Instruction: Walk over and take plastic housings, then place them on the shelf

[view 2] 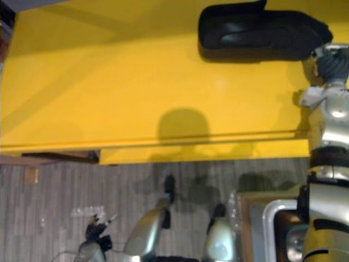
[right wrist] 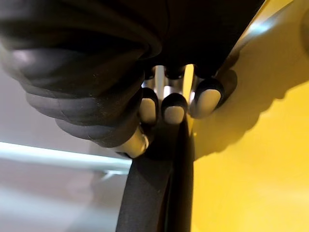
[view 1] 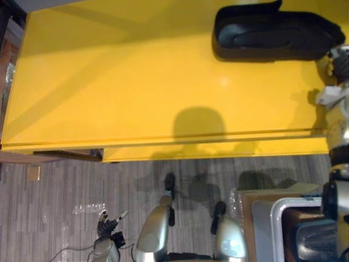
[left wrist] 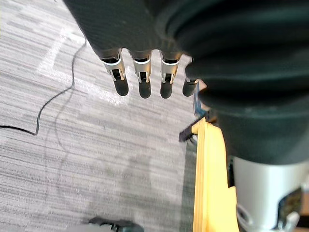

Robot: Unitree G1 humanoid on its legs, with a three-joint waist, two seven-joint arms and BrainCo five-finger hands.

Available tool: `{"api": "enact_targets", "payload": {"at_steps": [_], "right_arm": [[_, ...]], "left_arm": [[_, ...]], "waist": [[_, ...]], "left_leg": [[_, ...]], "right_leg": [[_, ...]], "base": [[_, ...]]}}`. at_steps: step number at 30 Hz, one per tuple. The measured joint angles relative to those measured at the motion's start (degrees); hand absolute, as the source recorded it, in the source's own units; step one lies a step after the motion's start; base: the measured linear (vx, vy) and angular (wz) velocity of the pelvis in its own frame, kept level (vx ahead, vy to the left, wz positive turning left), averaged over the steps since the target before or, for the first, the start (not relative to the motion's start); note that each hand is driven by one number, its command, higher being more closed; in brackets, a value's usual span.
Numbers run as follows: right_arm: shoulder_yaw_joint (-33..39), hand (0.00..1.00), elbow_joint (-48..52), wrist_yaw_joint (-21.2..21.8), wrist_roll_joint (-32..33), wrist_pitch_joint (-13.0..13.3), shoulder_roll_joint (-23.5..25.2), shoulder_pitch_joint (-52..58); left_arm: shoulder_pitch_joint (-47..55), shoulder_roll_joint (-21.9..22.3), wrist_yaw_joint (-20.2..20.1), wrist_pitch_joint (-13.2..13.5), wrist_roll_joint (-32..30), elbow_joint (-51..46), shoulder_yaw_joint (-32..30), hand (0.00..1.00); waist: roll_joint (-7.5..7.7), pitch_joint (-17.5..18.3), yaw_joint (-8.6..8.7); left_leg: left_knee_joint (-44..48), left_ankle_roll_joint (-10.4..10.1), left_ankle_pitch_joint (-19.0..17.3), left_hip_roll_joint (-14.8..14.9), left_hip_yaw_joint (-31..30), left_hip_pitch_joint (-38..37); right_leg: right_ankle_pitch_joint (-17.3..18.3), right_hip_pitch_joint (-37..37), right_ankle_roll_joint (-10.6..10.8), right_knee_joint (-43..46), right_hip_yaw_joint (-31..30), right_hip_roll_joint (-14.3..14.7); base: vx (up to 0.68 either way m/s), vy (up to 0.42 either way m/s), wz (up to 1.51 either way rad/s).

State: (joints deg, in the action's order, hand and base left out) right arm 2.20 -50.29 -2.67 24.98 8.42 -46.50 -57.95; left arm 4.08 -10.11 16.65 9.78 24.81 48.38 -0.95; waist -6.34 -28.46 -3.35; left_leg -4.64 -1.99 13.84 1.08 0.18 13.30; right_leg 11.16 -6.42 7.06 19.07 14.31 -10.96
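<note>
"Up on the yellow shelf (view 1: 136, 82), far right corner, was that the plastic housing (view 1: 275, 35)?"

"Yes, one long black shell, lying flat on the top, with its far edge cut off by the frame. The right hand (view 2: 330, 61) was at its right end, touching it."

"Grasping it, or only resting there?"

"Grasping, as far as I could see. From the wrist, the dark-tipped fingers (right wrist: 174, 108) were curled over the black rim, with the yellow surface just beside them. The thumb was mostly hidden under the ribbed cover."

"And the left hand (view 1: 107, 224)?"

"Down low over the grey carpet floor (view 1: 65, 202), well apart from the shelf. Its fingers (left wrist: 140, 77) hung loose and straight, with nothing in them."

"Anything else?"

"A cardboard box (view 1: 245, 199) stood on the floor at the lower right, with a grey tray (view 1: 267, 218) inside it. Something dark (view 1: 311, 234) lay in the tray, half behind the right arm. I couldn't tell what it was. Pale tape marks (left wrist: 58, 53) showed on the carpet."
</note>
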Motion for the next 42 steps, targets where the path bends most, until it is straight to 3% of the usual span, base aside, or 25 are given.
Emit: {"api": "enact_targets", "payload": {"at_steps": [5,9,10,14,20,22,24,26,28,32,34,35,37,42], "right_arm": [[-4.2,1.00,-3.0,-1.8,-1.9,-2.9,-0.8,-5.2],[-7.1,1.00,-5.3,-5.4,-3.5,-5.0,-2.0,-9.9],[-8.0,0.00,-5.9,-6.9,-3.9,-5.3,-2.2,-11.4],[-9.2,0.00,-7.0,-11.7,-6.6,-6.9,-2.5,-13.3],[-9.1,0.00,-5.7,-21.9,-20.2,-7.0,-3.8,-13.2],[-8.9,0.00,-1.3,-25.5,-24.0,-6.7,-4.7,-11.9],[-7.4,0.00,8.3,-29.8,-27.3,-4.6,-5.6,-9.7],[-7.2,0.00,17.5,-30.4,-29.6,-1.8,-5.9,-8.4],[-9.2,0.00,26.8,-28.8,-30.4,1.6,-5.9,-7.5],[-16.0,0.00,32.4,-26.4,-35.5,2.4,-5.7,-7.8],[-21.9,0.00,32.3,-20.4,-37.8,2.4,-5.6,-8.9],[-22.6,0.00,32.2,-19.5,-37.9,2.4,-5.6,-9.2],[-27.3,0.00,31.8,-12.5,-38.6,2.2,-5.6,-12.8],[-34.0,0.00,30.0,1.3,-38.7,-0.5,-5.6,-18.1]], "left_arm": [[-0.1,0.0,-0.1,0.0,0.0,-0.2,0.2,0.00],[-0.1,0.1,-1.1,0.0,0.0,-0.2,2.3,0.00],[-0.1,0.1,-1.4,0.0,0.0,-0.2,2.3,0.00],[-0.1,0.2,-1.8,0.1,0.0,-0.1,2.3,0.00],[-0.1,0.5,-1.8,0.2,0.0,-0.2,2.3,0.00],[-0.1,0.5,-1.7,0.2,0.0,-0.5,2.3,0.00],[-0.1,0.5,-1.7,0.1,0.0,-1.1,2.3,0.00],[-0.1,0.5,-1.7,0.1,0.1,-1.9,2.3,0.00],[-0.9,0.5,-1.7,0.1,0.1,-2.2,2.3,0.00],[-2.3,0.3,-1.7,0.1,0.0,-2.2,2.3,0.00],[-2.3,0.2,-1.8,0.1,0.0,-1.9,2.2,0.00],[-2.3,0.2,-1.8,0.1,0.0,-1.9,2.2,0.00],[-2.2,-0.1,-1.8,0.1,-0.1,-1.7,2.0,0.00],[-1.7,-0.9,-1.8,-0.3,-0.2,-1.4,-0.7,0.00]], "waist": [[-0.07,0.0,-0.83],[-0.63,-0.2,-2.46],[-0.98,-0.4,-2.50],[-1.70,-0.7,-2.62],[-1.71,-0.7,-2.41],[-1.70,-0.7,-2.22],[-1.70,-0.7,-1.69],[-1.69,-0.7,-0.86],[-1.66,-0.7,-0.49],[-1.13,-0.5,-0.99],[-0.19,-0.5,-1.74],[-0.12,-0.5,-1.84],[0.31,-0.4,-2.52],[2.94,0.9,-3.44]], "left_leg": [[0.0,-0.2,0.3,-0.3,-1.3,0.4],[0.0,-0.4,0.5,-0.3,-1.6,0.6],[0.0,-0.4,0.6,-0.3,-1.7,0.6],[0.0,-0.4,0.7,-0.3,-1.8,0.7],[0.0,-0.5,0.8,0.0,-1.5,0.6],[0.0,-0.5,0.8,0.1,-1.3,0.5],[0.0,-0.5,0.8,0.3,-1.0,0.5],[0.0,-0.5,0.7,0.3,-0.9,0.6],[0.0,-0.5,0.7,0.5,-0.5,0.7],[0.0,-0.5,0.7,0.6,-0.5,0.7],[0.0,-0.5,0.7,0.9,-0.5,0.7],[0.0,-0.5,0.7,0.9,-0.5,0.7],[0.0,-0.5,0.8,1.4,-0.8,0.7],[0.0,-0.6,0.8,1.5,-1.0,0.8]], "right_leg": [[1.1,-0.1,-0.1,1.4,1.5,-0.4],[1.6,-0.4,-0.4,2.3,1.8,-0.4],[1.6,-0.5,-0.4,2.4,1.9,-0.4],[1.6,-0.5,-0.4,2.5,2.0,-0.4],[1.6,-0.5,-0.4,2.3,1.8,-0.2],[1.5,-0.5,-0.3,2.1,1.5,0.0],[1.2,-0.5,-0.2,1.3,1.4,0.1],[0.9,-0.4,-0.2,1.0,1.3,0.1],[0.6,-0.4,-0.2,0.4,1.1,0.2],[0.5,-0.3,-0.2,0.4,1.2,0.3],[0.2,-0.1,-0.4,0.0,1.2,0.7],[0.1,-0.1,-0.4,-0.1,1.2,0.8],[-0.5,0.6,-0.4,-1.3,1.5,1.2],[-0.7,0.8,-0.4,-1.7,1.7,1.5]], "base": [[0.01,-0.036,0.15],[0.01,-0.043,0.05],[0.00,-0.033,0.04],[0.00,-0.008,0.00],[0.01,-0.037,-0.02],[0.01,-0.032,-0.07],[0.01,-0.031,-0.07],[0.03,-0.018,-0.05],[0.03,-0.010,-0.07],[0.00,-0.004,-0.01],[0.00,-0.033,-0.01],[0.00,-0.039,-0.02],[0.00,-0.012,0.02],[0.00,-0.006,0.02]]}}
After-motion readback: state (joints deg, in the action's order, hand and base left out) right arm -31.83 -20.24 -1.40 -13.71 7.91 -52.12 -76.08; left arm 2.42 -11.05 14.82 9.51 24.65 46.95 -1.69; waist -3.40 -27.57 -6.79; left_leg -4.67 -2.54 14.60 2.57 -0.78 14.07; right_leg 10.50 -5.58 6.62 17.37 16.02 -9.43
